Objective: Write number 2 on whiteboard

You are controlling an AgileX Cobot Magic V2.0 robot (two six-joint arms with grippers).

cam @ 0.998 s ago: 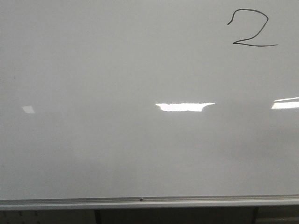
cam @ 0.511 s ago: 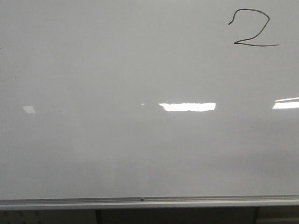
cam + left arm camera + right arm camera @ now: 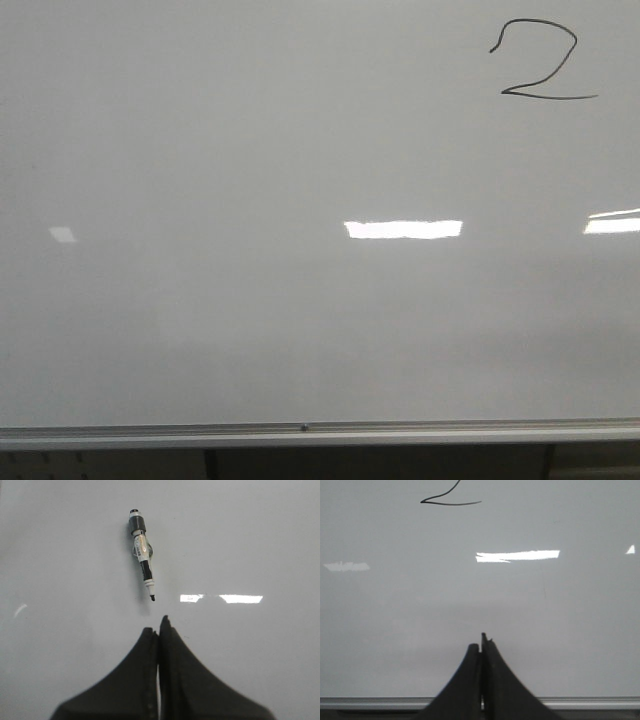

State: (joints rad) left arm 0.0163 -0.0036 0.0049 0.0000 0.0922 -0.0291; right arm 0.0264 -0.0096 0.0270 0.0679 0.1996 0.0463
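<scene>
The whiteboard (image 3: 250, 320) fills the front view, pale grey and glossy. A thin black number 2 (image 3: 540, 62) is drawn near its far right corner. Only the lower part of the number 2 (image 3: 451, 502) shows in the right wrist view. A black-and-white marker (image 3: 142, 552) lies loose on the whiteboard (image 3: 260, 535), uncapped, its tip pointing toward my left gripper (image 3: 159, 625). That gripper is shut and empty, a short way from the marker tip. My right gripper (image 3: 481, 642) is shut too, holding nothing, over the whiteboard (image 3: 395, 620) near its rail. Neither gripper shows in the front view.
A silver aluminium rail (image 3: 300, 433) runs along the near edge of the board, also seen as the rail (image 3: 600, 701) behind my right fingers. Bright rectangular light reflections (image 3: 403, 229) lie on the board's middle and right.
The front view's picture has shifted very slightly; the reflection in the middle has become a cleaner rectangle. The drawn 2 is unchanged.
</scene>
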